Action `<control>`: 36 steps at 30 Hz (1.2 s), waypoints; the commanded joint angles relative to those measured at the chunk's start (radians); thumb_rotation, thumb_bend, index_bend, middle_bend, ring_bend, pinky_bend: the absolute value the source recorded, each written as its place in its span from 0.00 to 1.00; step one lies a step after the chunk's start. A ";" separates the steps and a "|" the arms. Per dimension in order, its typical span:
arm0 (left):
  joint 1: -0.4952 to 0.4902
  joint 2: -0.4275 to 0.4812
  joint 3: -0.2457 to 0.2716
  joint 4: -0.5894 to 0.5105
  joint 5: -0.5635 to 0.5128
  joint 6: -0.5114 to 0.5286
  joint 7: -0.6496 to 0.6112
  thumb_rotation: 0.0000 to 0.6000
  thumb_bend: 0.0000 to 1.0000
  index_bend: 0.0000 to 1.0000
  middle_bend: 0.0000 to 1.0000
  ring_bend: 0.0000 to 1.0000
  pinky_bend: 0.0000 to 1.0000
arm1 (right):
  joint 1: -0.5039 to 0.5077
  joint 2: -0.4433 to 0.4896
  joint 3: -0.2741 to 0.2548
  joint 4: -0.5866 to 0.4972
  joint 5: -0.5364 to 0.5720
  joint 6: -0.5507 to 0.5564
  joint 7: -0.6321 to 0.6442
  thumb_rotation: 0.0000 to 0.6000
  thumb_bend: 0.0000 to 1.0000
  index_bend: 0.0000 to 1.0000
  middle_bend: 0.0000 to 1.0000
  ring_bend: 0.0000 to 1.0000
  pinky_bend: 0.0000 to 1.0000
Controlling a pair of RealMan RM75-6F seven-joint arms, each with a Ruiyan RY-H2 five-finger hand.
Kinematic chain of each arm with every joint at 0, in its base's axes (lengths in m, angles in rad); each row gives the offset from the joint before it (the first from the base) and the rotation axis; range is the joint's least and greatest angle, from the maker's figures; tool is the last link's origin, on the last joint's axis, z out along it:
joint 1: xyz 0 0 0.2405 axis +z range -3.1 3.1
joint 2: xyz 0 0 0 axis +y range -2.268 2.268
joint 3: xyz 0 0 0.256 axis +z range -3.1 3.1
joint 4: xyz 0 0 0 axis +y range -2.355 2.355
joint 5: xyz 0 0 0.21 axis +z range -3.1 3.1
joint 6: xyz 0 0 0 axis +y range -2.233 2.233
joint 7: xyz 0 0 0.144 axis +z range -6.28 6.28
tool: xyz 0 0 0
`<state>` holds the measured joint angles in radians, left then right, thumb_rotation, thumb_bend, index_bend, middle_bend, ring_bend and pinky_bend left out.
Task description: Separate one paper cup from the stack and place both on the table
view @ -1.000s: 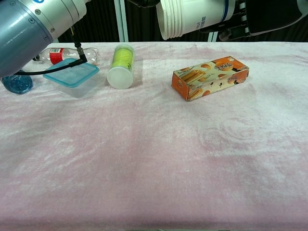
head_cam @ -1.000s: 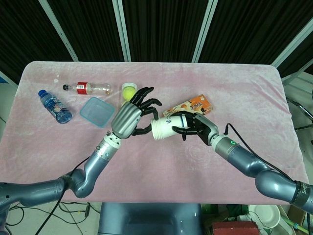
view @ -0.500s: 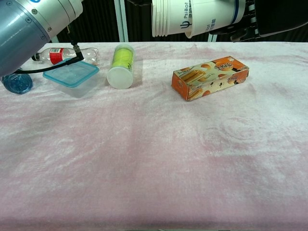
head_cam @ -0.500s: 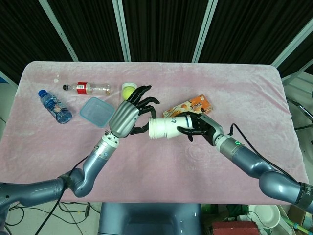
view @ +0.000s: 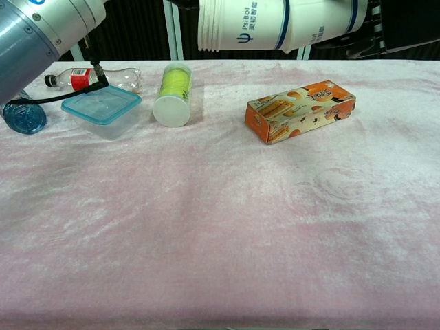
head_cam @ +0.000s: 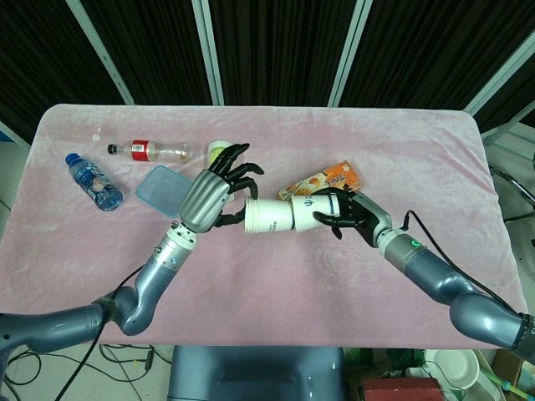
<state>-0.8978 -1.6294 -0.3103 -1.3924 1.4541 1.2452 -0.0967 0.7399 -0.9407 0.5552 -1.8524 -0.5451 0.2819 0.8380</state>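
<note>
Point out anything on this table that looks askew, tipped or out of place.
Nothing is spilled or damaged. The tennis-ball tube and both bottles, red-labelled and blue, lie on their sides. The cups are half pulled apart in mid-air between the left hand and right hand, as the task intends.

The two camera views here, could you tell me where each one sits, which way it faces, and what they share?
Head view: high above, looking steeply down on the pink table; both arms show, left hand and right hand holding the paper cups between them.
Chest view: low at the table's near edge, facing across it; the left arm and the cups show at the top.
Shared: cups, orange box, blue-lidded container.
</note>
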 commanded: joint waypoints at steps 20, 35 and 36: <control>0.065 0.327 0.072 -0.261 -0.204 -0.224 0.305 1.00 0.64 0.66 0.29 0.00 0.07 | -0.097 -0.010 -0.145 0.027 -0.286 0.290 -0.335 1.00 0.72 0.93 0.79 0.86 0.76; 0.134 0.516 0.133 -0.448 -0.503 -0.273 0.425 1.00 0.63 0.64 0.28 0.00 0.03 | -0.114 -0.249 -0.387 0.005 -0.485 0.845 -1.040 1.00 0.72 0.93 0.77 0.85 0.76; 0.142 0.508 0.140 -0.435 -0.506 -0.272 0.414 1.00 0.63 0.64 0.27 0.00 0.03 | -0.117 -0.269 -0.399 0.007 -0.497 0.864 -1.076 1.00 0.72 0.93 0.77 0.84 0.76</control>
<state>-0.7741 -1.1086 -0.1861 -1.8500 0.9516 0.9645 0.3241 0.6374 -1.1239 0.2274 -1.8431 -0.9667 1.0549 -0.0996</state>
